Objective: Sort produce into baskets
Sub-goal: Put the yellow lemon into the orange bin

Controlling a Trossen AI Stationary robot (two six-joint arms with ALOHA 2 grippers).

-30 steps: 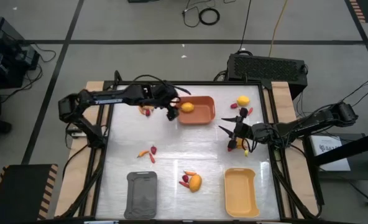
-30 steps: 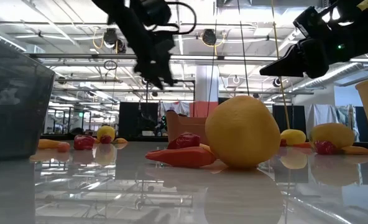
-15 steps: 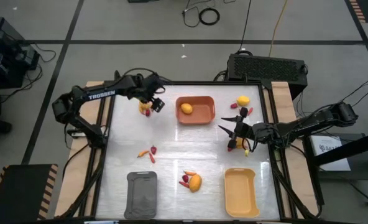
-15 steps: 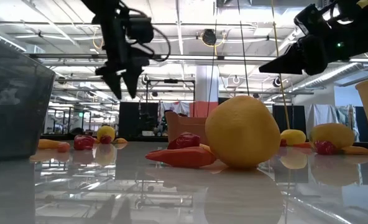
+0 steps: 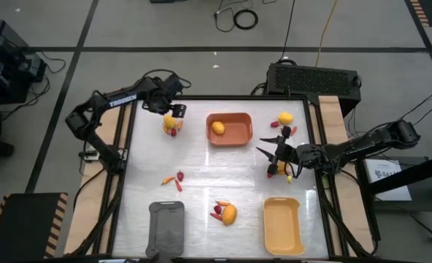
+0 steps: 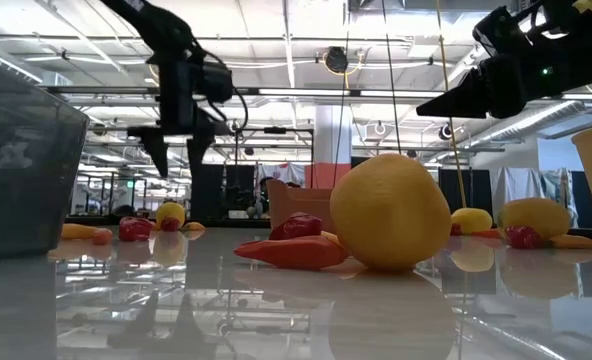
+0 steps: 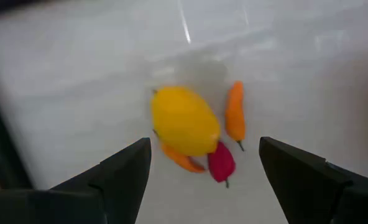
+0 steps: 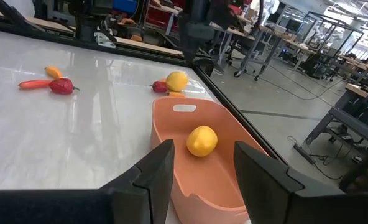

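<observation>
The left gripper is hanging open-jawed at the high view's upper left, directly over a yellow lemon. Carrot sticks are crowding both its sides.

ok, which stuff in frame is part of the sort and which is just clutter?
Job:
- orange basket with a lemon in it
- grey basket
- yellow basket
- loose lemons, carrots and berries on the table, e.g. the pile under the left end effector

Clutter:
- black box behind the table
- cables on the floor
</observation>
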